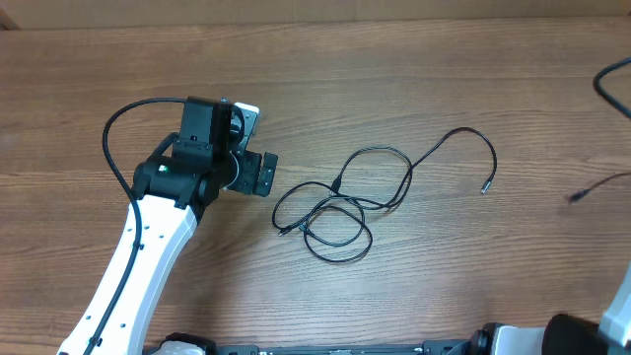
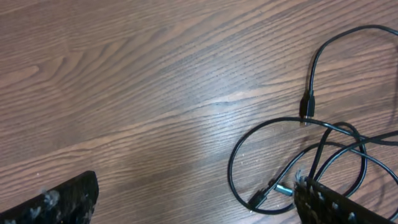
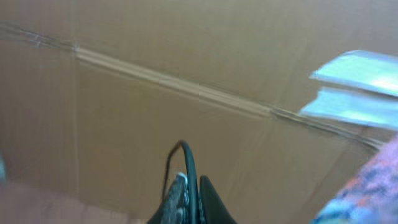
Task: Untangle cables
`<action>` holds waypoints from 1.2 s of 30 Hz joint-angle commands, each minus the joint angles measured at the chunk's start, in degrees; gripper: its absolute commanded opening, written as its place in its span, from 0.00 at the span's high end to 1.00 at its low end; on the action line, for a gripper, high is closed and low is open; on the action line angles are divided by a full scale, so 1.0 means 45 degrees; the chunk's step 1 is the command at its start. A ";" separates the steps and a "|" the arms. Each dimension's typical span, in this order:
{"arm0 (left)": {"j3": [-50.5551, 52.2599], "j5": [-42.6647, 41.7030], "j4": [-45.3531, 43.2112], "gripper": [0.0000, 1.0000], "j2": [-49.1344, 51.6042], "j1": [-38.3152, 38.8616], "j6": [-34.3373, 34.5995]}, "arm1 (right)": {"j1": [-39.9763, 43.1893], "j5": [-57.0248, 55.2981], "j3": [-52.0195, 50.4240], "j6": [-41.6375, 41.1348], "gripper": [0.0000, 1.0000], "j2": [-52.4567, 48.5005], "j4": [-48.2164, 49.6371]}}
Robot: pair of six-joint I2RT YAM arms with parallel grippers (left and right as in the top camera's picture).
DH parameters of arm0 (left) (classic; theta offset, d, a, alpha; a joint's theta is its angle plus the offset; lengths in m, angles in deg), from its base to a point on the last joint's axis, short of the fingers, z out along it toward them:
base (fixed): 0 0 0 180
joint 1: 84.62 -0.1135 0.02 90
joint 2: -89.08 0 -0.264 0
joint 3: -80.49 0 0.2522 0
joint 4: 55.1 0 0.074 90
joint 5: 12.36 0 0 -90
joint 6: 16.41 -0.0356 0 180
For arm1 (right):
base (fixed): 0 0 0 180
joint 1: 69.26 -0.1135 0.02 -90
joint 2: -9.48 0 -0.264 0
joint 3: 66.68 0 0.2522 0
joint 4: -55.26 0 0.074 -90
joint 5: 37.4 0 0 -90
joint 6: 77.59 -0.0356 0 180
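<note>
A tangle of thin black cables [image 1: 340, 205] lies on the wooden table at the centre, with one free plug end [image 1: 484, 187] to the right. My left gripper [image 1: 258, 174] is open and empty, just left of the tangle. In the left wrist view the loops and plugs [image 2: 311, 143] lie by its right finger, and the gap between the fingers [image 2: 193, 205] shows bare table with a cable loop and a plug in its right part. My right gripper [image 3: 189, 199] is shut on a thin black cable [image 3: 188, 163] and is raised, facing a cardboard wall. Pieces of another cable [image 1: 596, 187] show at the overhead's right edge.
The left arm's thick black cable [image 1: 113, 148] arcs left of its wrist. A brown cardboard wall [image 3: 155, 93] fills the right wrist view, with a pale blurred object [image 3: 357, 87] at the right. Arm bases [image 1: 532, 340] sit along the front edge.
</note>
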 commanded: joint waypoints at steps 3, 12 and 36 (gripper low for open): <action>-0.0112 0.0039 -0.0015 0.00 0.0044 -0.0053 -0.0306 | 0.2365 0.5625 0.0102 -0.4697 0.96 -0.0724 -0.1938; -0.0112 0.0039 -0.0015 0.00 0.0044 -0.0053 -0.0301 | 0.6980 1.1424 0.0097 -0.6742 0.96 -0.2137 -0.4036; -0.0112 0.0044 -0.0010 0.00 0.0044 -0.0049 -0.0306 | 0.9107 1.6121 -0.0170 -0.6489 0.00 -0.3215 -0.5115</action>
